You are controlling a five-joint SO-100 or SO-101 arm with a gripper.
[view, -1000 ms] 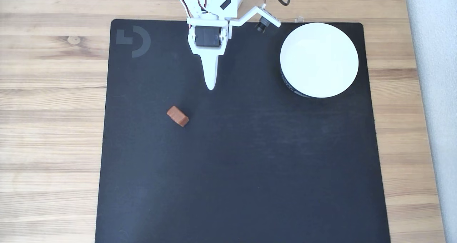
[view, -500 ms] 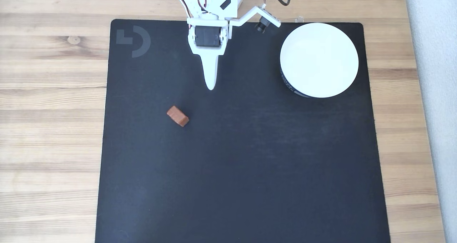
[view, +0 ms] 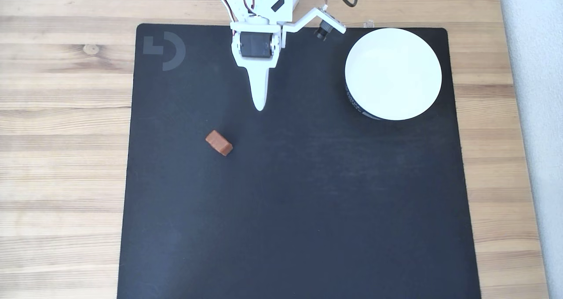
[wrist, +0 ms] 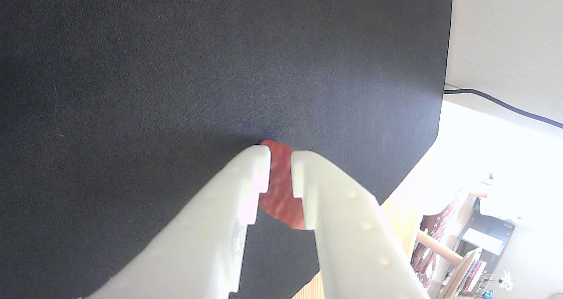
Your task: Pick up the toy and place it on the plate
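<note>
Lying on the black mat well apart from the end effector, the toy sits left of centre in the fixed view; through the wrist view it peeks between the nearly closed, empty fingers. The plate stands at the mat's far right corner.

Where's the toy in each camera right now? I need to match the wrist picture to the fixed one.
Wrist view: the toy sits just below centre, seen through the narrow gap between the gripper fingers.
Fixed view: the toy lies left of centre, below and left of the gripper tip, clearly apart from it.
Shared landmark: the black mat under the toy.
</note>
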